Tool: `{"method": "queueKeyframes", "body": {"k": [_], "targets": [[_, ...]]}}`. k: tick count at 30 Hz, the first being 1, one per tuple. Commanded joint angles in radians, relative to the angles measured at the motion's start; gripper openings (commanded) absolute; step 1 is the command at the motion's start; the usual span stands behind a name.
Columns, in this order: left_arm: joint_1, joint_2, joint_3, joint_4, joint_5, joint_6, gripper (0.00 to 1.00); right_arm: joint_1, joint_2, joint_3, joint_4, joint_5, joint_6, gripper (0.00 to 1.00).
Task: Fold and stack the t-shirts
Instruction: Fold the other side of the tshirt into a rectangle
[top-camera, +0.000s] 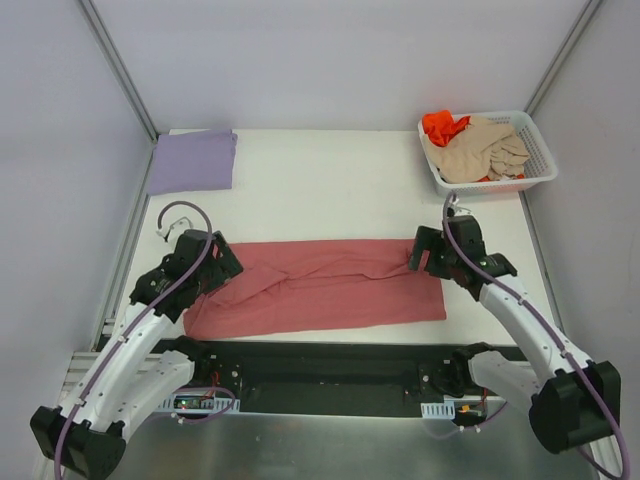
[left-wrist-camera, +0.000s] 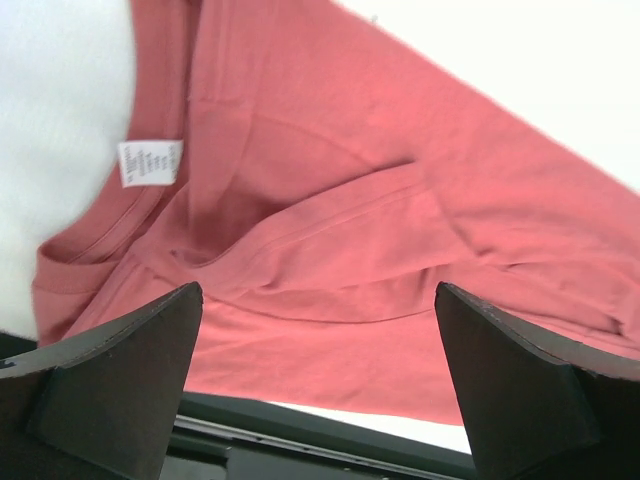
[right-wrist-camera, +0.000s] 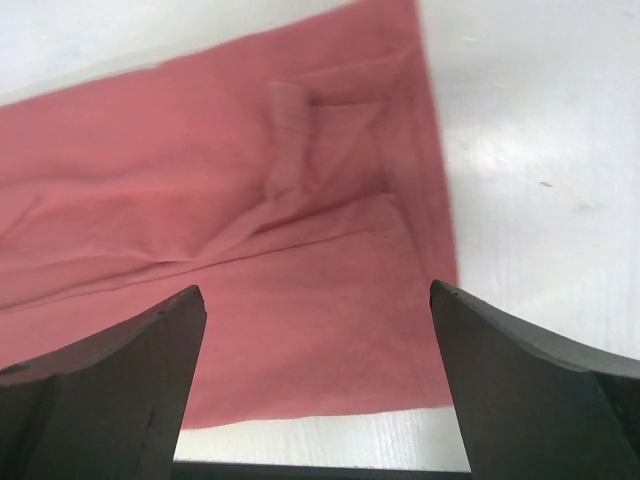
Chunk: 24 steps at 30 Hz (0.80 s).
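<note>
The red tee (top-camera: 315, 285) lies flat across the near middle of the white tabletop (top-camera: 330, 190). It is folded into a long band, with wrinkles running along its length. Its near edge sits just beside the dark rail (top-camera: 330, 365) at the arms' bases. The collar end is on the left, where the left wrist view shows a white tag (left-wrist-camera: 150, 163) inside the neckline. The left end effector (top-camera: 212, 264) is over that collar end, released, its fingers (left-wrist-camera: 120, 385) spread wide with only cloth seen between them. The right end effector (top-camera: 424, 254) is over the far corner of the tee's right end, likewise released and gripping nothing. Neither one touches the cloth. The purple tee (top-camera: 193, 160) lies folded in the far left corner, well apart from the red one. In the far right corner a white basket (top-camera: 540, 165) holds a crumpled beige tee (top-camera: 480, 150), with an orange tee (top-camera: 443, 124) showing beside and under it.
</note>
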Motion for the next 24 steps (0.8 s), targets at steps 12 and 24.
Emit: {"method": "queueKeyframes", "body": {"k": [12,24], "targets": [[0.006,0.562,0.100,0.383,0.177,0.107,0.99,0.142,0.678,0.440,-0.129,0.231,-0.087,0.96],[0.139,0.634,-0.043,0.449,0.197,0.107,0.99,-0.097,0.353,0.158,-0.236,0.402,0.044,0.96]]}}
